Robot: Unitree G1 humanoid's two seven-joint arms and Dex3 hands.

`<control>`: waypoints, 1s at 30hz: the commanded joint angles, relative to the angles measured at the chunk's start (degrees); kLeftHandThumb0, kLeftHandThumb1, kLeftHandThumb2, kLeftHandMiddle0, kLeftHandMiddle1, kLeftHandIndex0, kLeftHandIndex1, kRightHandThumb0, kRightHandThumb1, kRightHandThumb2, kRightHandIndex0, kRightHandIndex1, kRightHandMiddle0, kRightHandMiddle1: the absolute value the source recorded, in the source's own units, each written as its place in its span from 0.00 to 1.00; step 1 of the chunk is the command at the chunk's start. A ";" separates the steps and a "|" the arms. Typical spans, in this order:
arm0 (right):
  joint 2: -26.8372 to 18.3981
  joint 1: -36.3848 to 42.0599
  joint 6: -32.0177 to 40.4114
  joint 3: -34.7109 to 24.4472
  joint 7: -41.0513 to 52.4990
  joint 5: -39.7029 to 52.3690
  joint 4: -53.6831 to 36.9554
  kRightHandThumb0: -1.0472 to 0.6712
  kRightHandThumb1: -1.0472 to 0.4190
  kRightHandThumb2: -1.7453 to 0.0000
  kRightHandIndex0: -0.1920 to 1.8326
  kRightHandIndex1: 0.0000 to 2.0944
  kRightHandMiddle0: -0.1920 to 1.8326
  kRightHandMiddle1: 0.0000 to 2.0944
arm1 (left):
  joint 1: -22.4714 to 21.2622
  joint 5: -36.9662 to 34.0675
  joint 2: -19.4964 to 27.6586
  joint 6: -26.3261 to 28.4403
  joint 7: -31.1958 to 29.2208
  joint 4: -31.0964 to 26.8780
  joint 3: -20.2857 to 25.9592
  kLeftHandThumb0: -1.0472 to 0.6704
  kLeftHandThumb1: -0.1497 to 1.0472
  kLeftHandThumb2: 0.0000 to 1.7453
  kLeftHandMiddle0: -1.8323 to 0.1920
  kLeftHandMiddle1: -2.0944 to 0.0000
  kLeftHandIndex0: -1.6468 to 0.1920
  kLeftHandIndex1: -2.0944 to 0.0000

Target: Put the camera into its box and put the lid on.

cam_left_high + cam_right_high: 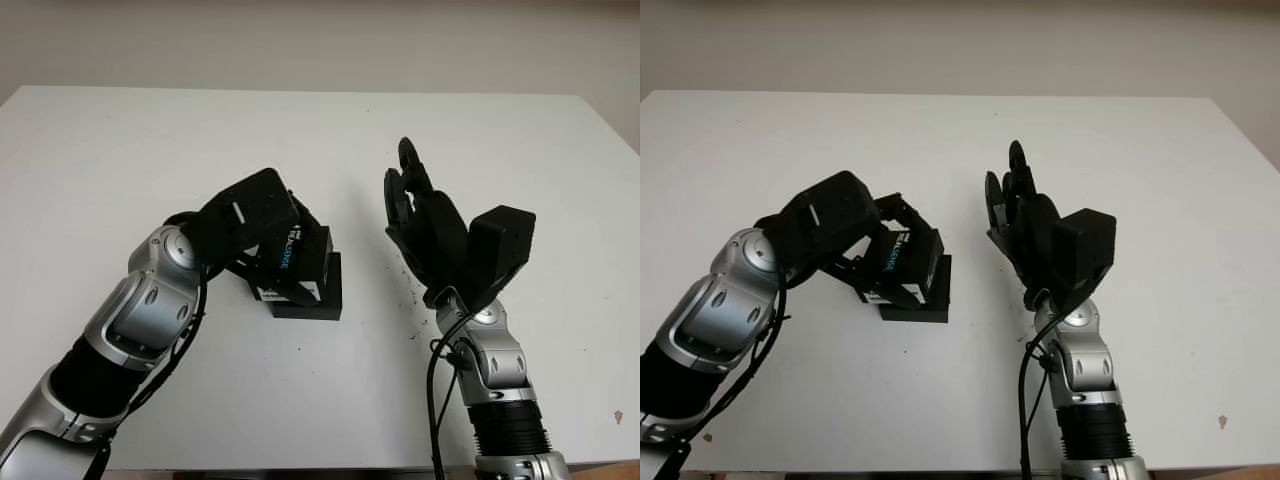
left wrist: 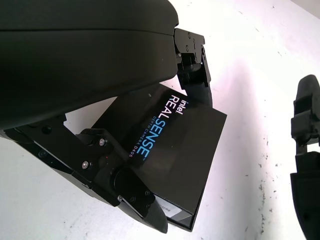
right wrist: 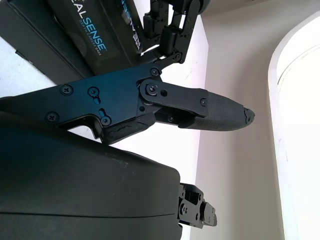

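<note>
My left hand is shut on a black box lid printed "Intel RealSense". One finger is on its far edge and another on its near edge. The lid sits tilted over the flat black box base, whose right and front edges stick out beneath it. The lid hides the inside of the box. I cannot tell whether lid and base touch. My right hand is open, raised to the right of the box with a gap of bare table between.
The white table reaches far to the left, back and right. Small dark specks lie on it by my right wrist. Its front edge runs just below both forearms.
</note>
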 commanded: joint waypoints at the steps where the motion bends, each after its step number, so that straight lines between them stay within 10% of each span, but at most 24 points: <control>1: 0.01 -0.69 -0.44 -0.14 0.17 0.04 -0.34 0.21 0.00 0.66 0.00 0.02 0.00 0.02 | 0.01 0.38 -0.65 -0.02 0.24 0.42 -1.00 0.54 0.90 0.03 0.71 0.25 0.71 0.26; 30: 1.76 -1.28 -3.98 0.34 -0.72 -1.02 2.70 0.21 0.00 0.66 0.00 0.02 0.01 0.03 | -3.87 3.17 -5.42 3.23 1.49 0.88 -4.27 0.54 0.90 0.03 0.70 0.26 0.72 0.25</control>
